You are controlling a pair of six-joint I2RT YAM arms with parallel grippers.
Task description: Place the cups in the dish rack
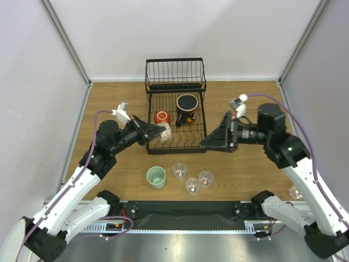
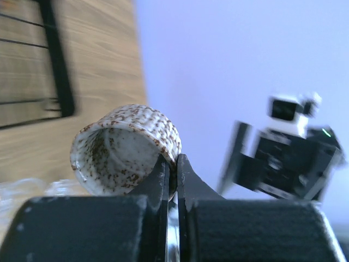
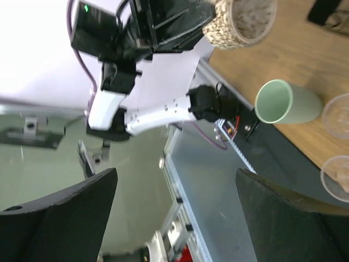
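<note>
The black wire dish rack [image 1: 175, 143] stands at the table's middle back. A pale-rimmed black mug [image 1: 187, 108] and a red mug [image 1: 162, 117] sit in it. My left gripper [image 1: 154, 133] is shut on the rim of a brown-speckled white cup [image 1: 164, 132], held on its side over the rack's front left corner. In the left wrist view the jaws [image 2: 173, 164] pinch the cup's wall [image 2: 125, 147]. My right gripper [image 1: 210, 143] is open and empty at the rack's front right corner. A mint-green cup [image 1: 156, 177] and three clear glasses [image 1: 192, 186] stand in front of the rack.
Another clear glass [image 1: 295, 192] stands near the right arm's base. The right wrist view shows the mint cup [image 3: 286, 102], the speckled cup [image 3: 240, 22], two glasses [image 3: 338, 114] and the table's near edge. White walls enclose the table.
</note>
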